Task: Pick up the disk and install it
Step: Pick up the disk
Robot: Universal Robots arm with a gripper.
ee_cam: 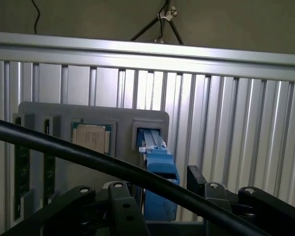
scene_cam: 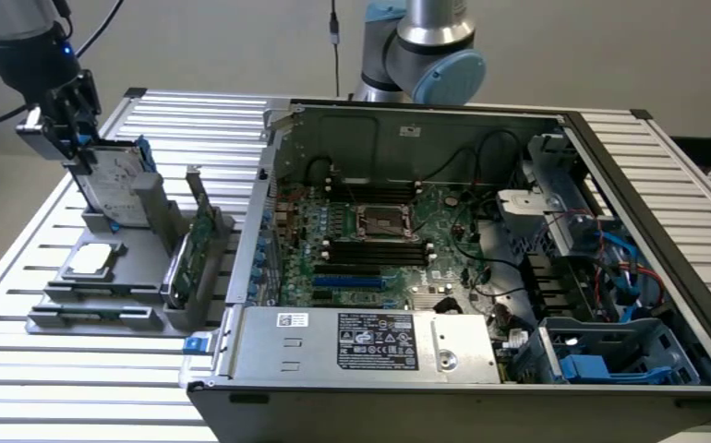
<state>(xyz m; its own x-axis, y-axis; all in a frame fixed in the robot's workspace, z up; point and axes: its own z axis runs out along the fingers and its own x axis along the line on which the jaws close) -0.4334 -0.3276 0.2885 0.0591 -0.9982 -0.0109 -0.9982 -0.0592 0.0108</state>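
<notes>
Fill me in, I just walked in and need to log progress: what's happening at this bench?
A robot arm's gripper is down at the disk, which stands upright in a grey holder to the exterior view's left of the open computer case. Its jaws are open on either side of the disk's blue carrier; the disk is not yet lifted.

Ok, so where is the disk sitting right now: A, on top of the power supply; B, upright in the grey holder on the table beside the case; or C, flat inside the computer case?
B: the disk stands on edge in the grey holder on the table, to the exterior view's left of the open computer case, with the gripper at its top edge.
</notes>
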